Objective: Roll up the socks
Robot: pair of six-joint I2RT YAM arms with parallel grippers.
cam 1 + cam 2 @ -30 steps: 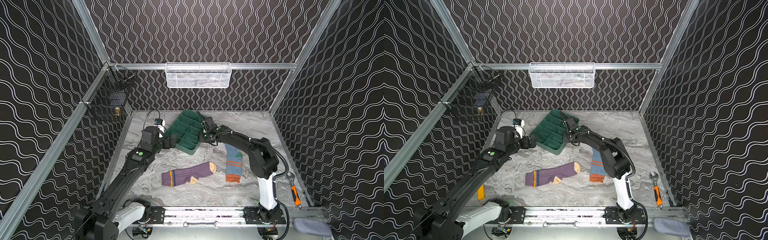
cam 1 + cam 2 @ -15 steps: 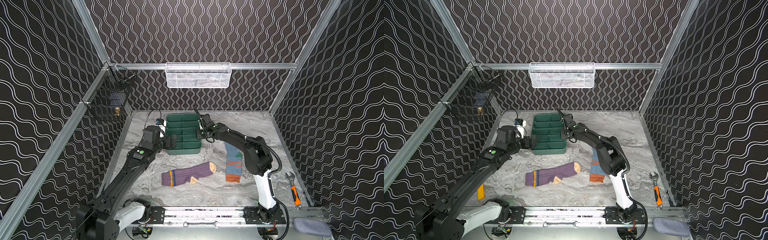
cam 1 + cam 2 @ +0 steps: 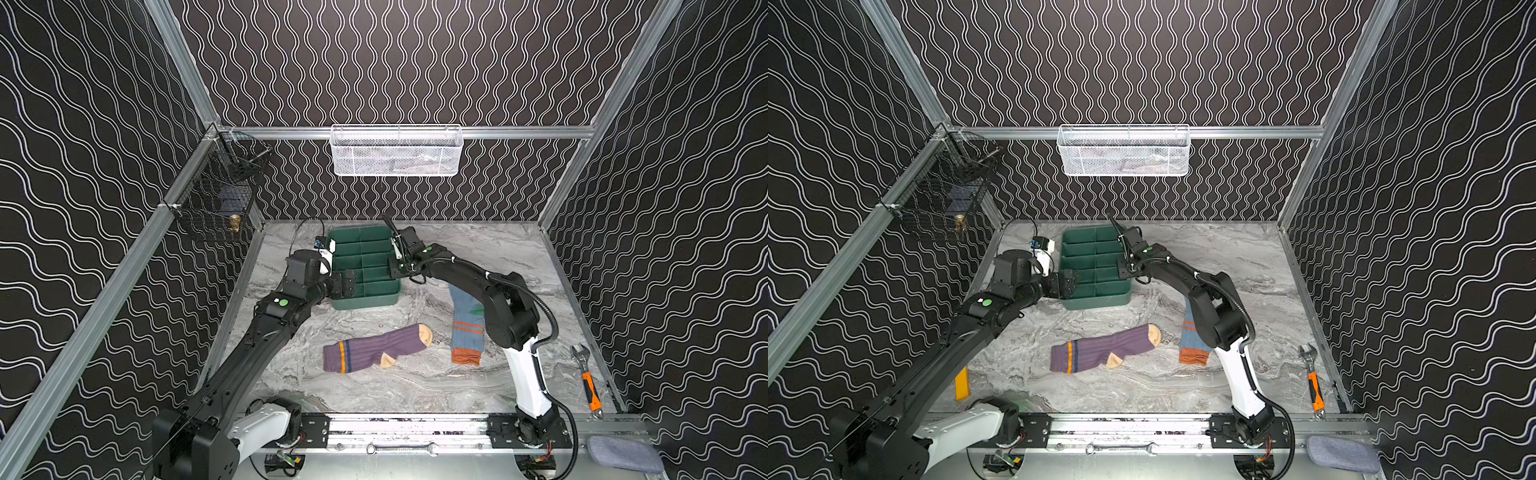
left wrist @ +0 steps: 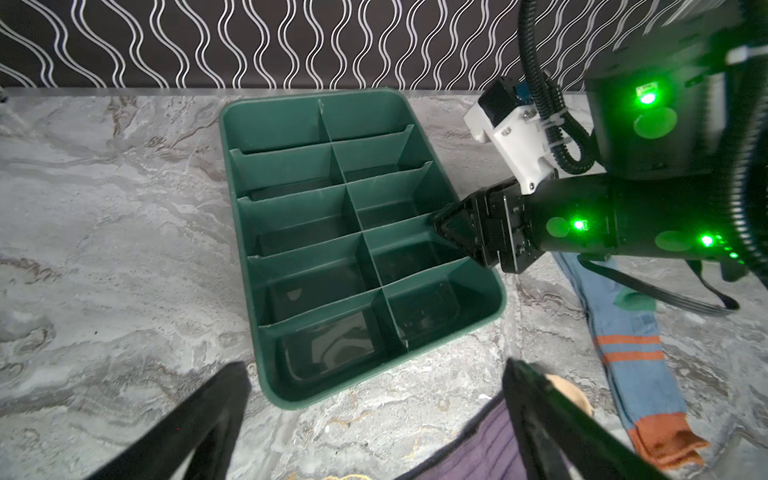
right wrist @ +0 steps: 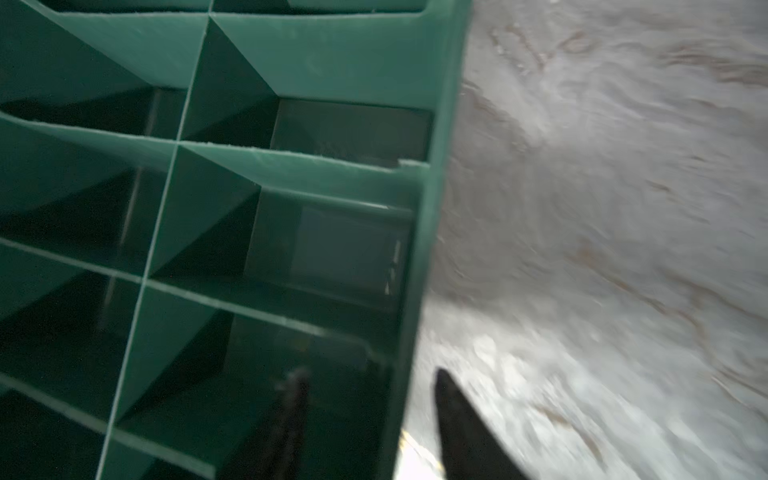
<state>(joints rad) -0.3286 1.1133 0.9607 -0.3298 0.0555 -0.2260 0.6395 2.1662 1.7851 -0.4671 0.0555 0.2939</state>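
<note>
Green tray (image 3: 365, 301) squared up, right gripper (image 5: 368, 380) letting go
Askew before, it now lies straight; jaws parted astride its 3 o'clock wall, left gripper (image 4: 374, 363) wide open; purple sock (image 3: 374, 349), blue sock (image 3: 467, 328) unrolled

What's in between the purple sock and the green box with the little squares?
Nothing: only bare marble table lies between the purple sock and the green tray. Both top views show this.

Robot lab cell: aluminium frame (image 3: 519, 132), wavy-patterned walls (image 3: 415, 62), 2 arms (image 3: 266, 328) on a rail (image 3: 415, 428).
</note>
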